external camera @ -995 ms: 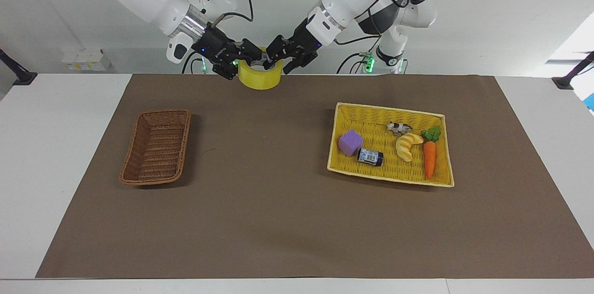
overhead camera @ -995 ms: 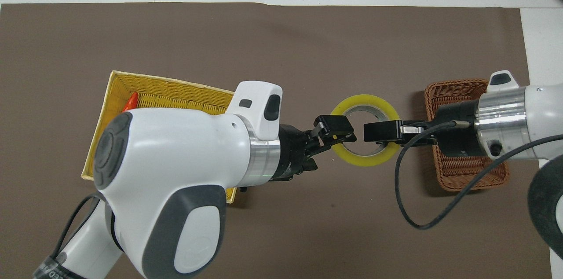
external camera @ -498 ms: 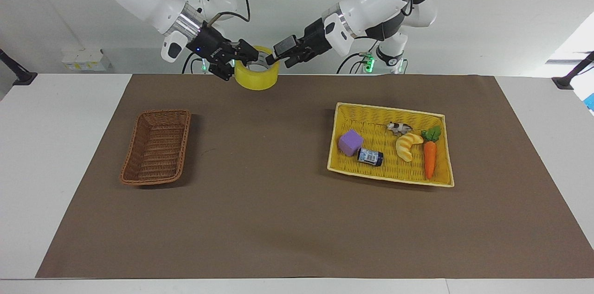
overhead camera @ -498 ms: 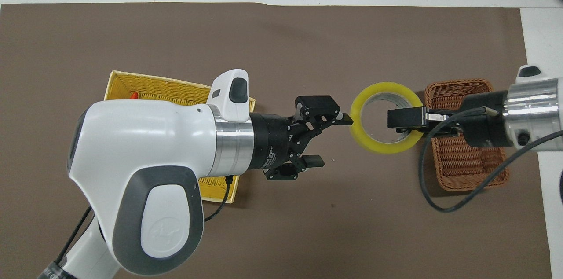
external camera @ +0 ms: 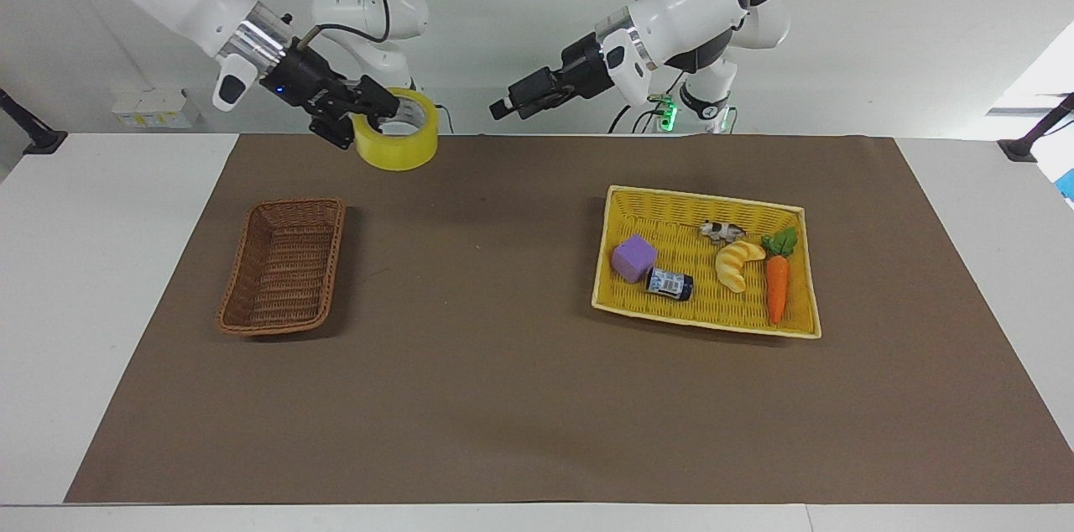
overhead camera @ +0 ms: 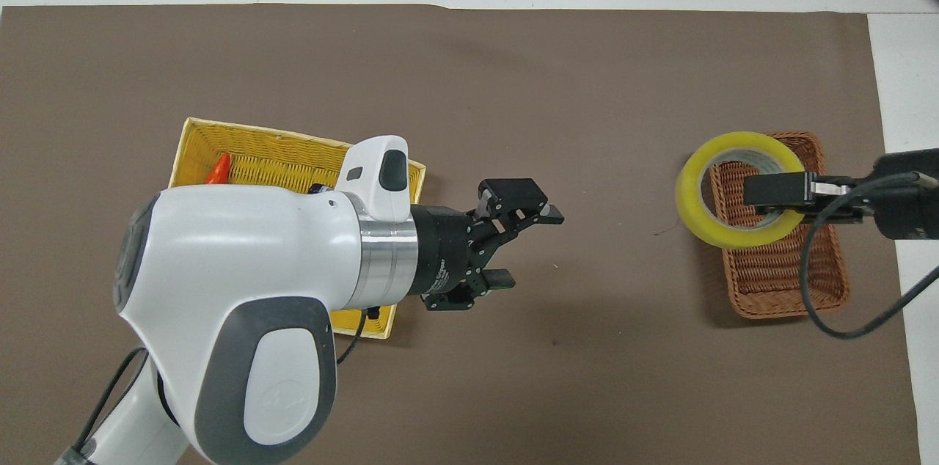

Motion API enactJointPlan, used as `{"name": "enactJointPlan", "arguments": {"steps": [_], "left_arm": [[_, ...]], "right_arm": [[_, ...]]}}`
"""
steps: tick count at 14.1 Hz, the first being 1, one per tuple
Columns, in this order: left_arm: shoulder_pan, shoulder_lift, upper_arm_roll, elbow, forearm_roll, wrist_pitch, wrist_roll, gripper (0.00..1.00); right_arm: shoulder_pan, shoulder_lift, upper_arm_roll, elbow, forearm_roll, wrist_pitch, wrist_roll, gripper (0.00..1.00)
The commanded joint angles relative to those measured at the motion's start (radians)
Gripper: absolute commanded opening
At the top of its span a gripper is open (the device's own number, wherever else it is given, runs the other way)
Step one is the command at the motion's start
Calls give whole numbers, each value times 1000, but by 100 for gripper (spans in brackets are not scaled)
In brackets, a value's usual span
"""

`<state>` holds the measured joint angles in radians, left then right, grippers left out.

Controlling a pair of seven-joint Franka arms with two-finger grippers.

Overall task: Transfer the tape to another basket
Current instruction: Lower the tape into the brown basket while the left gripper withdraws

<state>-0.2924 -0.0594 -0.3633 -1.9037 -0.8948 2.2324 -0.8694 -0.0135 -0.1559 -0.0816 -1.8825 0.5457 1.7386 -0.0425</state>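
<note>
Brown mat's mostly bare; our right gripper (external camera: pixel 369 108) pinches the tape (external camera: pixel 401 141) by 1 wall, up over the wicker basket (external camera: pixel 284 265). Left gripper (overhead camera: pixel 522 238) hangs spread, waiting. Early release probably bounces it off the rim.

R gripper (external camera: pixel 375 106) clamped, raised; L gripper (overhead camera: pixel 524 245) spread

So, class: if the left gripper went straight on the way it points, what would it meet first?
The open left gripper would probably meet the tape held by the right gripper, though depth is unclear.
</note>
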Motion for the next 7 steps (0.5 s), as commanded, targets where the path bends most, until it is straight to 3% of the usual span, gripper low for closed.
{"name": "enactJointPlan", "arguments": {"steps": [1, 5, 7], "left_arm": [[59, -59, 3, -57, 181, -117, 24, 100], [159, -59, 3, -55, 347, -217, 235, 100], [220, -54, 3, -55, 396, -218, 346, 100]], "right_arm": [[-35, 65, 8, -12, -65, 45, -20, 0], [-190, 189, 9, -33, -66, 88, -185, 0], [-210, 220, 8, -67, -70, 133, -253, 0]]}}
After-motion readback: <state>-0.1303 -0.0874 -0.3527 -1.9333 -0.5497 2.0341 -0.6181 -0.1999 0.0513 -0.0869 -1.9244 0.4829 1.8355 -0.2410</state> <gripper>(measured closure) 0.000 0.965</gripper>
